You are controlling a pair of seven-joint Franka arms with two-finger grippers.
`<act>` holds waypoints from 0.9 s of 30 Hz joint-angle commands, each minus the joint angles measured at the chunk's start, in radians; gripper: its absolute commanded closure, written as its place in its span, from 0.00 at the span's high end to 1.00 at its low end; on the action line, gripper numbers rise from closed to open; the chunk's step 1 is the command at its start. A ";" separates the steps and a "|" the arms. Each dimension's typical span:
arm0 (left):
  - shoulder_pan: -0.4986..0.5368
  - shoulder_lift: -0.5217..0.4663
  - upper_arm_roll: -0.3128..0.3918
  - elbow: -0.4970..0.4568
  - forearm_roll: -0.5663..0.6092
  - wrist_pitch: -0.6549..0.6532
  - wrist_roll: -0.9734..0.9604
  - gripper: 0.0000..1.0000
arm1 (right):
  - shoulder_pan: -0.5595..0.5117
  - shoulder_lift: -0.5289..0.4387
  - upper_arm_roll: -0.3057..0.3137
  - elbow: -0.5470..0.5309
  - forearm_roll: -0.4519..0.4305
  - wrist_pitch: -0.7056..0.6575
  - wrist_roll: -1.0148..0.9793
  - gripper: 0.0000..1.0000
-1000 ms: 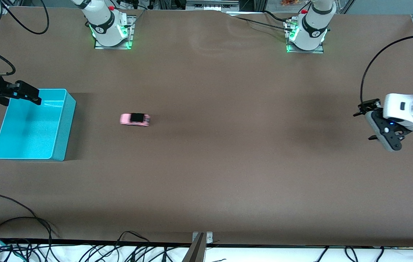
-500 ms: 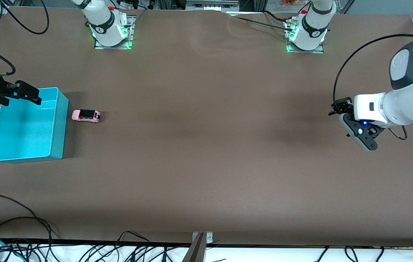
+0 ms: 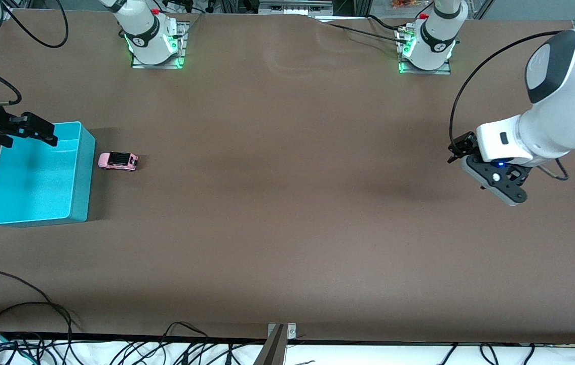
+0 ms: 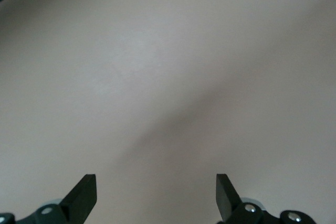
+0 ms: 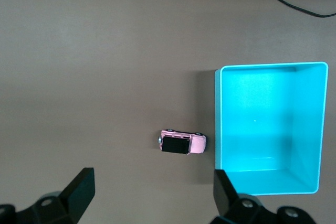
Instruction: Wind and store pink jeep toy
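Pink jeep toy [image 5: 182, 143], just one, sits on the desk [image 3: 287, 228] just beside one turquoise bin [image 5: 315, 129]; only my right wrist view shows the toy between my released fingers [image 5: 79, 190]. My left fingers [image 4: 84, 195], released too, see bare desk at the left arm's end.

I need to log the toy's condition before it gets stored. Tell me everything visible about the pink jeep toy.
The pink jeep toy is a tiny boxy car, pale pink and plastic-looking, with a black roof panel and small dark wheels. It stands upright on its wheels on the brown table, just beside the turquoise bin's outer wall, outside it; they do not touch. It lies with one end toward the bin. No gripper holds or touches it.
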 commanded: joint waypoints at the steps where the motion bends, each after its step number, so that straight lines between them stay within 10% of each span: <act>1: -0.030 -0.071 0.060 -0.013 0.012 0.003 -0.126 1.00 | 0.001 0.006 0.000 0.017 -0.008 -0.002 0.008 1.00; 15: -0.183 -0.137 0.408 -0.026 -0.074 -0.002 -0.172 1.00 | 0.001 0.006 0.000 0.017 -0.008 -0.003 0.010 1.00; 27: -0.054 -0.207 0.288 -0.106 -0.061 0.006 -0.178 1.00 | 0.002 0.008 0.000 0.014 -0.020 -0.008 0.010 1.00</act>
